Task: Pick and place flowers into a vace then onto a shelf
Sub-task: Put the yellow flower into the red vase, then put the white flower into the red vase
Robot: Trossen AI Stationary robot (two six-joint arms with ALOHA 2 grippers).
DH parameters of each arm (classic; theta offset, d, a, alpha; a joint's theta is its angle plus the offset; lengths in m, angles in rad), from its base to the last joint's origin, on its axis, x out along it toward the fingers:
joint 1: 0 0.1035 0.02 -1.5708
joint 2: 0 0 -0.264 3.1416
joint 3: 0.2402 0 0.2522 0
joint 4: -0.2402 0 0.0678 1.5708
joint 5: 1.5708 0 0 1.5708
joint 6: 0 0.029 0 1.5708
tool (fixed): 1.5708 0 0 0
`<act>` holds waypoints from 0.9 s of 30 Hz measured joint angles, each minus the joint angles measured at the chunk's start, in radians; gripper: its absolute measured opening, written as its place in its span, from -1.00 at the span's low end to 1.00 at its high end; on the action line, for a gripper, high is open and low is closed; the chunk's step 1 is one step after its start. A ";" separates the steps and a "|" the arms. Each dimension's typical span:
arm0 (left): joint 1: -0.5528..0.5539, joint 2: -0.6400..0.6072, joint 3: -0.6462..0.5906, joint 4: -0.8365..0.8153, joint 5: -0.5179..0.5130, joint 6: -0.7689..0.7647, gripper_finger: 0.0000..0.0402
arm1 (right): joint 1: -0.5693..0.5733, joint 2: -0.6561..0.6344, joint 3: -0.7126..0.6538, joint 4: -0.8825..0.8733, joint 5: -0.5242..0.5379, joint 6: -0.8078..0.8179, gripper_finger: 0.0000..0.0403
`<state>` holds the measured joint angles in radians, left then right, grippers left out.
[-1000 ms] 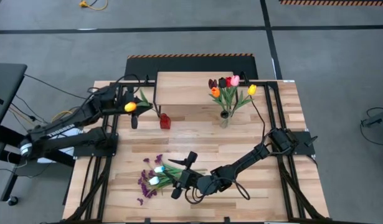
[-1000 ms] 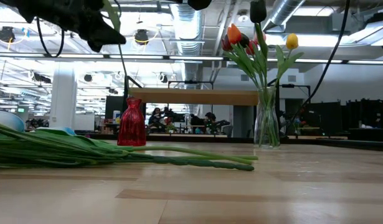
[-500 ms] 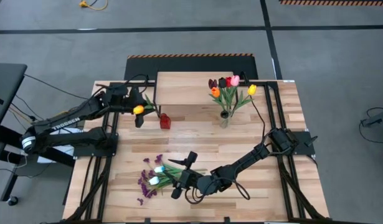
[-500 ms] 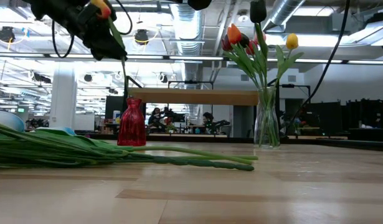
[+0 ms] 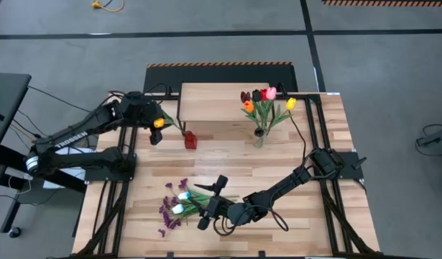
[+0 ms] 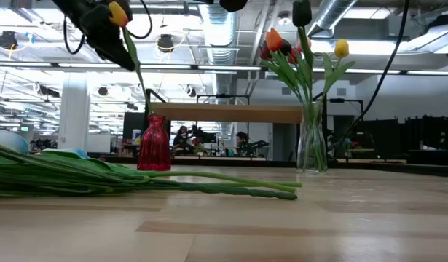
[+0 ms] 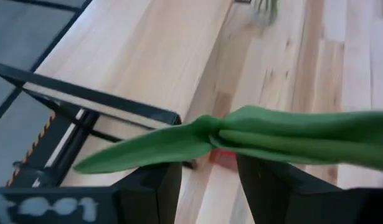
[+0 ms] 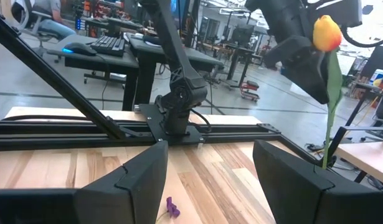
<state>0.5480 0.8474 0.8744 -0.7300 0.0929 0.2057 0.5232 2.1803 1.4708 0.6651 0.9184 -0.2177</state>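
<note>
A yellow-orange tulip [image 6: 118, 13] stands with its stem [image 6: 138, 80] in the small red vase [image 5: 190, 139] on the table's left. My left gripper [image 7: 208, 171] is open high beside the tulip's head, and the green leaves [image 7: 253, 134] cross just past its fingertips. My right gripper [image 5: 206, 203] is open and level near the front edge, beside the flowers [image 5: 179, 205] lying on the table. A glass vase [image 6: 312, 145] with several tulips [image 5: 264, 101] stands before the shelf [image 5: 221, 104]. My left gripper has the tulip's leaves [image 7: 179, 140] lying across the free ends of its spread fingers [image 7: 266, 180]. Whether the fingers touch the leaves or the stem I cannot tell. The tulip stands by its stem in the red vase.
The loose flowers' long green stems [image 6: 209, 185] stretch across the table's near part. Black frame rails [image 5: 109, 201] run along the table's left and right sides. Bare wood [image 5: 278, 223] lies at the near right.
My left gripper has sunk a little and tipped further down beside the red vase. The tulip's head has sunk lower, and its stem now stands straighter in the vase.
</note>
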 joint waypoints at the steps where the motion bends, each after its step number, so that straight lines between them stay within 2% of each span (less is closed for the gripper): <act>1: 0.000 0.007 0.010 -0.017 -0.003 0.008 -0.29 | 0.000 0.000 0.000 0.000 0.000 0.000 0.13; 8: 0.000 0.093 0.061 -0.101 -0.004 0.045 -0.29 | 0.000 0.000 0.000 0.000 0.000 0.000 0.13; 14: -0.003 0.143 0.065 -0.118 -0.054 0.065 -0.29 | 0.000 0.000 0.000 0.000 0.000 0.000 0.13; 19: -0.019 0.150 0.083 -0.167 -0.175 0.072 -0.29 | 0.000 0.000 0.000 0.000 0.000 0.000 0.13; 24: -0.043 0.147 0.168 -0.250 -0.288 0.060 -0.29 | 0.000 0.000 0.000 0.000 0.000 0.000 0.13; 27: -0.061 0.141 0.223 -0.286 -0.396 0.042 -0.29 | 0.000 0.000 0.000 0.000 0.000 0.000 0.13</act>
<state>0.4873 0.9886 1.0973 -1.0164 -0.3030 0.2478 0.5232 2.1803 1.4708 0.6653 0.9184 -0.2176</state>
